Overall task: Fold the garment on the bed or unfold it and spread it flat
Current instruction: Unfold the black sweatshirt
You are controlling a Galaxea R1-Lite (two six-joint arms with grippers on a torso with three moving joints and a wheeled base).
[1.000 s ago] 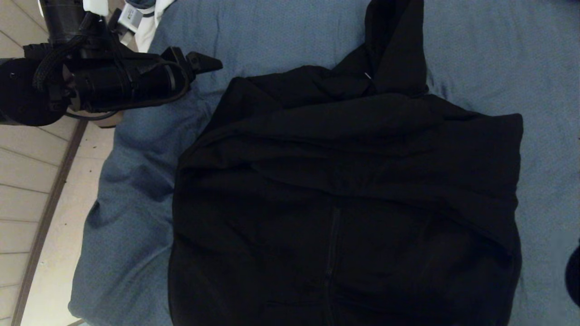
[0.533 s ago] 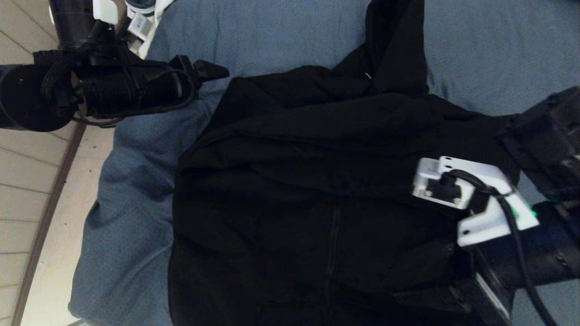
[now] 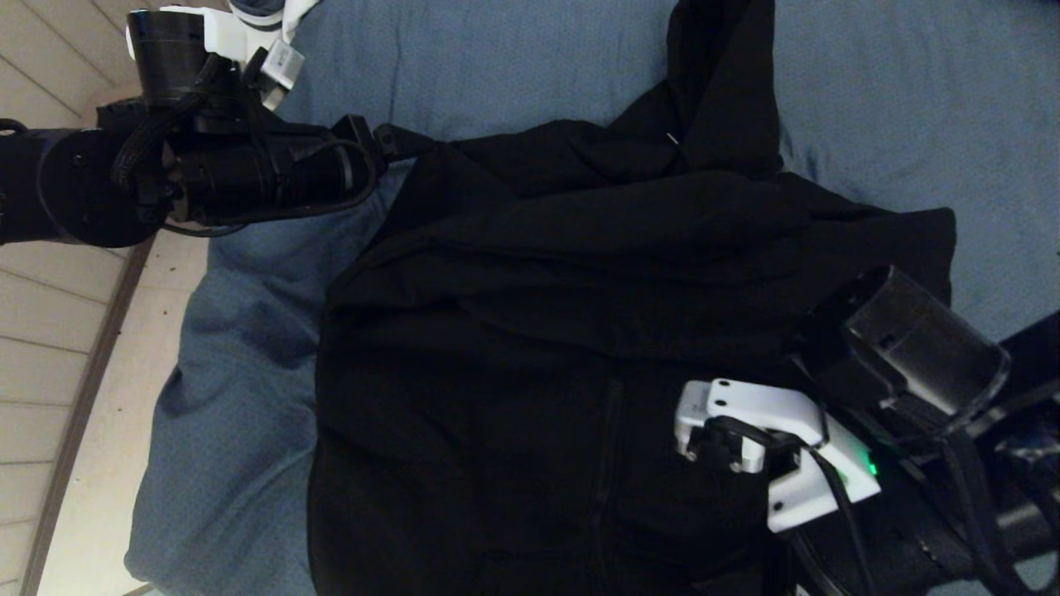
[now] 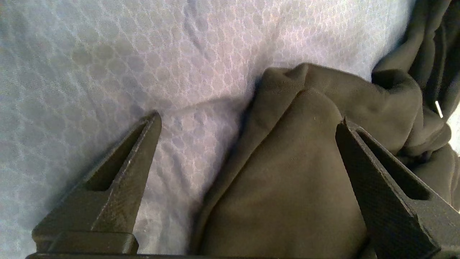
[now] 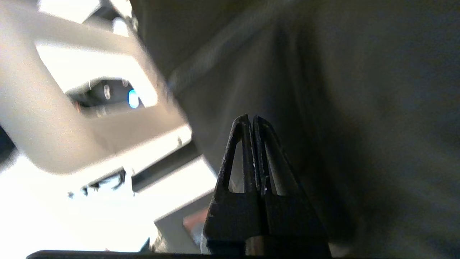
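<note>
Right arm [image 3: 911, 463] newly over rumpled garment [image 3: 580, 331]

support: bed [image 3: 513, 66], blue-grey sheet | on it: black garment [image 3: 580, 331]

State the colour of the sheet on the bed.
Finely honeycomb-patterned blue-grey fabric sheet; it shows best in the head view, around the black hoodie.

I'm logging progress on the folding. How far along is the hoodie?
Done: the hoodie lies partly folded on the bed. In hand: the left gripper, open, straddles a fabric corner; the right gripper is shut with nothing visible between its fingers. Left: hood and sleeve are bunched, unfolded.
</note>
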